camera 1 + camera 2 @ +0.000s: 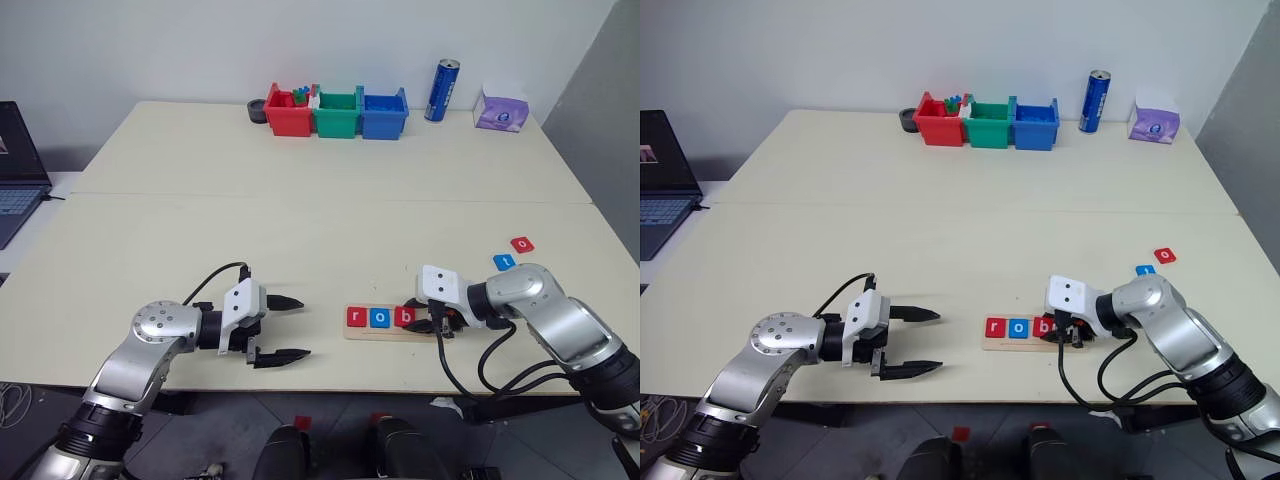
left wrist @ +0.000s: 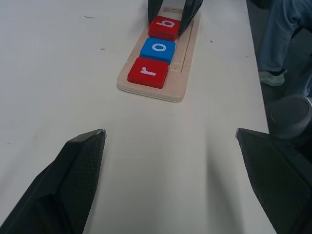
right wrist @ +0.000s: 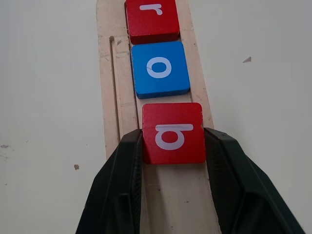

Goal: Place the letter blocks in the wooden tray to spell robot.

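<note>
In the left eye view, the wooden tray (image 1: 385, 322) is lying near the front edge of the table (image 1: 300, 220), carrying the red r tile (image 1: 356, 317), the blue o tile (image 1: 380, 318) and the red b tile (image 1: 404, 317) side by side. The right gripper (image 1: 437, 326) is reaching down onto the tray at the b tile. A blue tile (image 1: 504, 262) and a red tile (image 1: 522, 244) are sitting loose on the table beyond the right arm, well apart from the tray. The left gripper (image 1: 283, 328) is hovering just left of the tray, its fingers spread wide and holding nothing. Red, green and blue bins (image 1: 335, 112), a blue can (image 1: 441, 90) and a tissue pack (image 1: 501, 108) are standing along the far edge.

In the left wrist view, the tray's three tiles are reading r, o, b away from the camera (the other gripper's dark fingers are flanking the b).

In the right wrist view, the two fingers (image 3: 127, 175) are pressing against the b tile's opposite sides, gripping it as it is resting in the tray just beside the o tile, with a slim gap between them.
</note>
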Action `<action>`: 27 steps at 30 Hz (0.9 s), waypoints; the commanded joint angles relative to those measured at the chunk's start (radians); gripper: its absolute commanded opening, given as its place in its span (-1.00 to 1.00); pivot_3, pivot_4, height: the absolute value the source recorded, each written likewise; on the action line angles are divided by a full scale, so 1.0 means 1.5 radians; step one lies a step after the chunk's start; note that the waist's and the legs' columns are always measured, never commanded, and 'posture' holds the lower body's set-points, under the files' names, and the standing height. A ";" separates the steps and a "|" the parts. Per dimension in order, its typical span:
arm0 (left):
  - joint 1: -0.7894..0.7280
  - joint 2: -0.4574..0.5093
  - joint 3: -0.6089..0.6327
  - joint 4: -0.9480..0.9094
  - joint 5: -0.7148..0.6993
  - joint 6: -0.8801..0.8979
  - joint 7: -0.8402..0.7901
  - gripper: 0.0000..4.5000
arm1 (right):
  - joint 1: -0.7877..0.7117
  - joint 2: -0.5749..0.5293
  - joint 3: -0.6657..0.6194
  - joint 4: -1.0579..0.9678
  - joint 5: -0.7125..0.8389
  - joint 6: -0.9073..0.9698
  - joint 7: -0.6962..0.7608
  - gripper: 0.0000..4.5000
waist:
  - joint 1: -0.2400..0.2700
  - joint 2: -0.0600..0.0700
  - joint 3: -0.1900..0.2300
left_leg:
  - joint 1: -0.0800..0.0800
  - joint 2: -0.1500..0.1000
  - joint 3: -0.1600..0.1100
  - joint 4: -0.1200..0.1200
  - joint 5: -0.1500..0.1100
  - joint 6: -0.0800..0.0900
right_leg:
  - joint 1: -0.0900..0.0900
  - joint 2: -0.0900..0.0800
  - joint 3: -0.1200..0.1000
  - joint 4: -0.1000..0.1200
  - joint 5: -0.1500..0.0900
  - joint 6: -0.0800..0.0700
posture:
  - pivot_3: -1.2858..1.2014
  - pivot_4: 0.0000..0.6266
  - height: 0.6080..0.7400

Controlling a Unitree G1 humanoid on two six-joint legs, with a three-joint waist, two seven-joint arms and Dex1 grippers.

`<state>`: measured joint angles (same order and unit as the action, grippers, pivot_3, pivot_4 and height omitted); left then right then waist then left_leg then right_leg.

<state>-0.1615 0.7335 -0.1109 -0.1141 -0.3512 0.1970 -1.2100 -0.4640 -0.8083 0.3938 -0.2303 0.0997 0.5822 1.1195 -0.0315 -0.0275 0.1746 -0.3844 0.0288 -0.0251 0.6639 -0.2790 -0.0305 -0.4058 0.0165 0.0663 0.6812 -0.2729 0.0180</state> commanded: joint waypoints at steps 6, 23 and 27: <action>-0.001 0.004 0.012 -0.027 -0.007 0.004 0.000 1.00 | -0.023 0.001 -0.014 -0.016 0.001 -0.004 0.009 0.91 | 0.000 0.000 0.000 | 0.000 0.000 0.000 0.000 0.000 0.000 | 0.000 0.000 0.000 0.000 0.000 0.000 | 0.03 -0.52 1.00; -0.003 -0.001 0.007 -0.026 -0.001 0.008 0.007 1.00 | 0.076 -0.058 -0.095 -0.114 0.010 0.040 -0.053 0.24 | 0.001 0.000 0.000 | 0.000 0.000 0.000 0.000 0.000 0.000 | 0.000 0.000 0.000 0.000 0.000 0.001 | 0.03 -0.52 1.00; -0.014 -0.002 0.004 -0.022 -0.001 0.012 0.006 1.00 | 0.076 -0.052 -0.088 -0.107 0.004 0.037 -0.058 -0.39 | -0.001 0.000 0.000 | 0.000 0.000 0.000 0.000 0.000 0.000 | 0.000 0.000 0.000 0.000 -0.001 0.002 | 0.03 -0.52 1.00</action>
<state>-0.1700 0.7304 -0.1127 -0.1213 -0.3497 0.2146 -1.2069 -0.3407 -0.8859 0.2614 -0.3782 0.1102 0.6587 1.0393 -0.0325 -0.0273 0.1746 -0.3843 0.0288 -0.0249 0.6640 -0.2790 -0.0306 -0.4058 0.0165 0.0661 0.6814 -0.2746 0.0209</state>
